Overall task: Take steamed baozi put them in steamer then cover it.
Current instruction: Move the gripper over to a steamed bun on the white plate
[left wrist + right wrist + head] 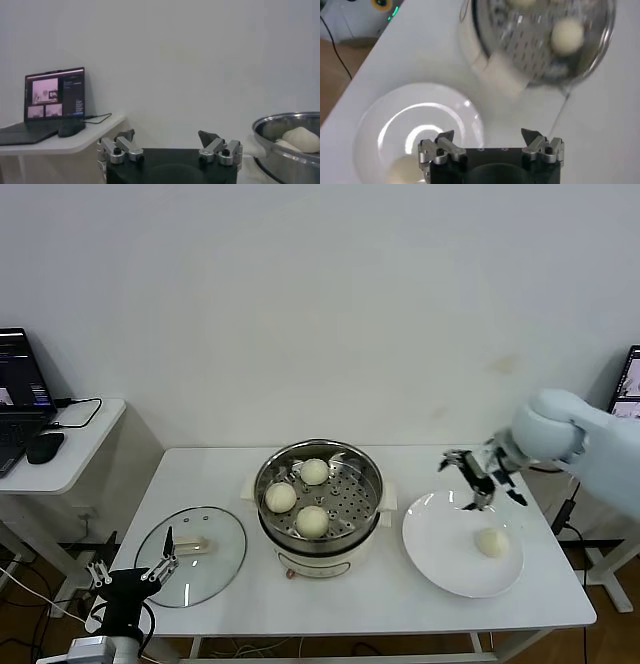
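Metal fingers (pixel 442 145) on my right gripper (pixel 478 476) stand spread wide with nothing between them. I see that gripper hanging above the far rim of the white plate (pixel 435 554), on the right side of the white table (pixel 400 609). One steamed baozi (pixel 490 542) lies on the plate, nearer to me than the gripper and apart from it. In the right wrist view the plate (pixel 380 125) lies at the left and the bun (pixel 402 170) shows pale at its edge.

My left gripper (pixel 132 572) is held high at the near left corner of the table, its fingers (pixel 125 145) also apart and empty. In the head view it appears just beside the near edge of the cover (pixel 225 559), the glass lid lying flat on the table with its cream handle (pixel 190 545) up.

Between lid and plate stands the steamer (pixel 318 489), a shiny steel pot on a cream base, uncovered. I count three buns on its perforated tray: one at the back (pixel 314 472), one on the left (pixel 280 497), one at the front (pixel 312 521).

Off to the left, a side table (pixel 70 469) carries a laptop (pixel 18 399) and a mouse (pixel 45 446).
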Available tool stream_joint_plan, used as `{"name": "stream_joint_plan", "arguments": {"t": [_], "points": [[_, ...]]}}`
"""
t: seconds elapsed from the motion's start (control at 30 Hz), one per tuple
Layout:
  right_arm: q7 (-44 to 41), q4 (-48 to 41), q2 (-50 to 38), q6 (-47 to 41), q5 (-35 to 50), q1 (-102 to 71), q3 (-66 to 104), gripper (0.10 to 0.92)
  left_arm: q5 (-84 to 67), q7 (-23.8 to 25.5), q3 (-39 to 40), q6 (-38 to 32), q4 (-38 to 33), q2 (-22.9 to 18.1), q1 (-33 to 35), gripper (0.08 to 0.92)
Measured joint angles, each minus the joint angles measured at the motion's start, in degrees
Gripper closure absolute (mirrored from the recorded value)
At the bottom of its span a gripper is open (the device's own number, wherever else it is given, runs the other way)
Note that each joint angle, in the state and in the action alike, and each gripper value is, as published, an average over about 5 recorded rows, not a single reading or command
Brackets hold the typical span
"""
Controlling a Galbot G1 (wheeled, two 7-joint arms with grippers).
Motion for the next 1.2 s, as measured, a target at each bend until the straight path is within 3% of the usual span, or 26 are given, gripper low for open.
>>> {"name": "stream_joint_plan", "arguments": {"t": [0.5, 1.2], "points": [[1.38, -10.34, -0.76, 1.19, -9.26, -26.01, 21.24, 0.202, 0.79, -0.05, -0.69, 0.23, -0.65, -0.37, 1.23, 0.177], [3.45, -22.97, 8.84, 1.59, -14.68, -34.70, 28.24, 0.202, 0.62, -0.03, -1.63, 0.67, 0.10, -0.40, 0.93, 0.177]]}}
